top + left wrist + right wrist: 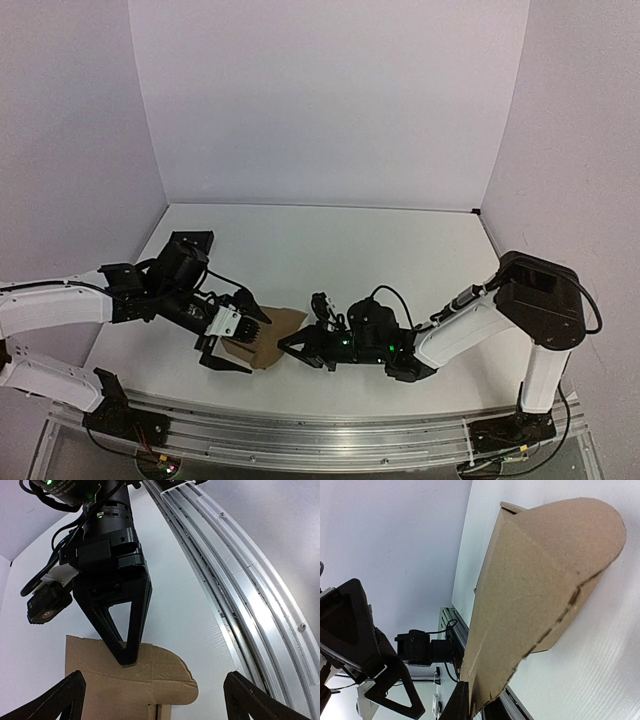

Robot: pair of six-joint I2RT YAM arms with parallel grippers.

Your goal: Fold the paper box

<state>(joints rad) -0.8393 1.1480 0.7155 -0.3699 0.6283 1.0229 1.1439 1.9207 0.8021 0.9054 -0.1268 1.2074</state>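
Box: brown cardboard box [275,330] sits at the near middle of the table [330,250], between the two grippers, partly folded, with creased panels and a rounded flap.
Box up close: in the right wrist view the box [535,580] tilts up off the white surface, its rounded flap at the top.
Right gripper: the right gripper [283,347] reaches in from the right and is clamped on the box's edge. In the left wrist view its black tip [127,659] meets the cardboard [125,680] at the far edge. In its own view the sheet runs down between its fingers [472,707].
Left gripper: the left gripper [250,342] comes in from the left, jaws spread wide and gripping nothing. In its own view its fingers [65,695] stand either side of the box, apart from it.
Rail: a metal rail [330,420] runs along the near table edge, just near of the box.
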